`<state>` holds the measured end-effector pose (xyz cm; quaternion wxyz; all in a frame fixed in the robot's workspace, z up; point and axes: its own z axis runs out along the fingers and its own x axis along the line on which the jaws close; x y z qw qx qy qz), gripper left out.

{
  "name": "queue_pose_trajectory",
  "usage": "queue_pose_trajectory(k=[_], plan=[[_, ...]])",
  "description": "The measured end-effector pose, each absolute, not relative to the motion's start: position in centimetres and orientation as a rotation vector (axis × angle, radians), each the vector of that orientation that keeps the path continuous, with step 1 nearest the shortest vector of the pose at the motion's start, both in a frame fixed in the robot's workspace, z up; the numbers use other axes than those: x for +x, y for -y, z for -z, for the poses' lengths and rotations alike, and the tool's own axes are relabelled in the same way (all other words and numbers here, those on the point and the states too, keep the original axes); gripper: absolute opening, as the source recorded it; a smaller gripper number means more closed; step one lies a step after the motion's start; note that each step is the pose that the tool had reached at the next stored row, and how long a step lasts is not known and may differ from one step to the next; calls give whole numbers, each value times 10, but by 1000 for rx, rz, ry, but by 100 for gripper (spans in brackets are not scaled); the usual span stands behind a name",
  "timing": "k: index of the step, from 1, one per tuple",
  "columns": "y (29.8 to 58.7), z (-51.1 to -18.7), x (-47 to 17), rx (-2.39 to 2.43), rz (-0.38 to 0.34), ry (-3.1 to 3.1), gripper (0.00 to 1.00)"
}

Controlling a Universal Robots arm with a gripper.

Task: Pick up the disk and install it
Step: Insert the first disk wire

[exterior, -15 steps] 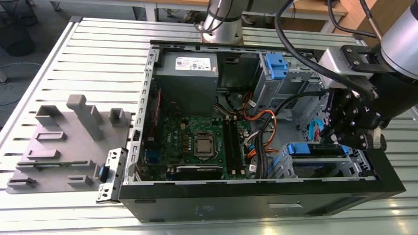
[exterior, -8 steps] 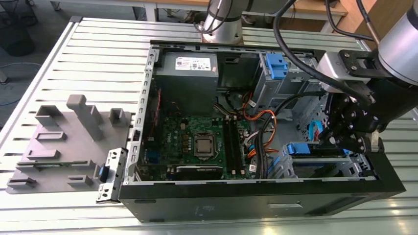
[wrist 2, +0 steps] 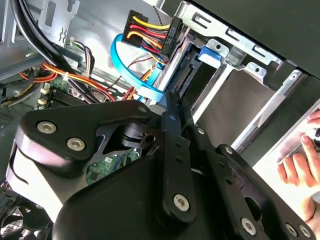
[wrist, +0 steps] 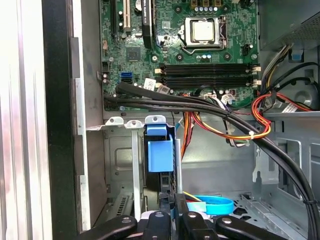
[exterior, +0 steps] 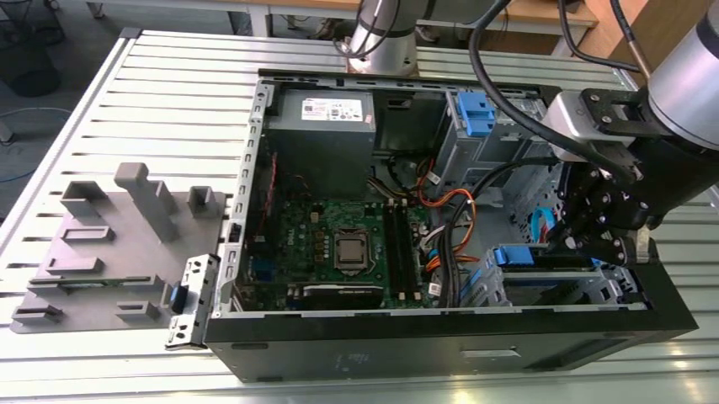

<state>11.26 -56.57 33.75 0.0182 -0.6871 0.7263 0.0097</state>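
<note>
Exterior view: an open computer case (exterior: pixel 450 353) lies on its side on a slatted metal table (exterior: pixel 168 101). A grey moulded fixture (exterior: pixel 113 244) sits on the table just beside the case, toward the exterior view's left. The disk (exterior: pixel 520 255) is inside the case, in the drive cage (exterior: pixel 567 293) at the case corner nearest the camera on the exterior view's right. Its blue bracket end faces the motherboard (exterior: pixel 337 244). The gripper (exterior: pixel 570 246) reaches down into that same corner, tips just beside the disk's blue end. First wrist view: the disk (wrist: pixel 160 155) stands on edge in a slot of the cage. Its blue tab is on the motherboard side and its dark body runs from there toward the gripper (wrist: pixel 172 210). The finger tips sit drawn together at the disk's edge, with no gap readable between them. Whether they pinch the disk I cannot tell. Second wrist view: the fingers (wrist 2: pixel 172 145) converge to one narrow point at the disk's connector edge (wrist 2: pixel 184 76). A flat blue data cable (wrist 2: pixel 131 70) loops just beside that point. A black power plug (wrist 2: pixel 150 27) with red, yellow and orange wires hangs near it, apart from the disk. A person's hand (wrist 2: pixel 299 167) shows beyond the case wall.
</note>
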Motion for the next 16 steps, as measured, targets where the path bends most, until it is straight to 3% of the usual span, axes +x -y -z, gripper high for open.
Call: queue_pose_trajectory(k=[11, 12, 14, 15, 16], plan=[[566, -329, 113, -2134, -31, -2254, 17], [566, -329, 113, -2134, -31, -2255, 23], [566, -329, 113, -2134, -31, -2255, 23], [566, -329, 113, -2135, -30, -2255, 29], [566, -329, 113, -2135, -30, -2255, 29]])
